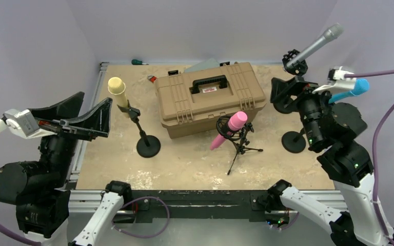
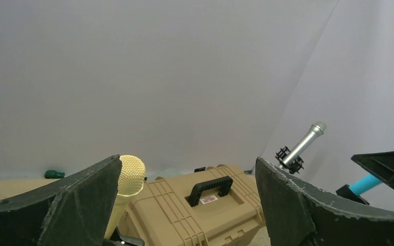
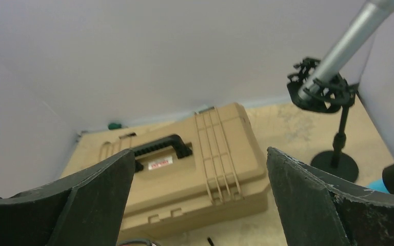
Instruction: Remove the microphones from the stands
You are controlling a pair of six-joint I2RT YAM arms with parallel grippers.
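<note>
Top external view showed the left gripper and right gripper spread wide, empty. Left wrist view caught the silver microphone slanted in its shock mount, far right. Right wrist view suggested a light, rigid, slippery barrel, best gripped just above the mount.

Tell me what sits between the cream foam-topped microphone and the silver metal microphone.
A tan plastic toolbox sits between the cream foam-topped microphone and the silver metal microphone, clearest in the top external view.
</note>
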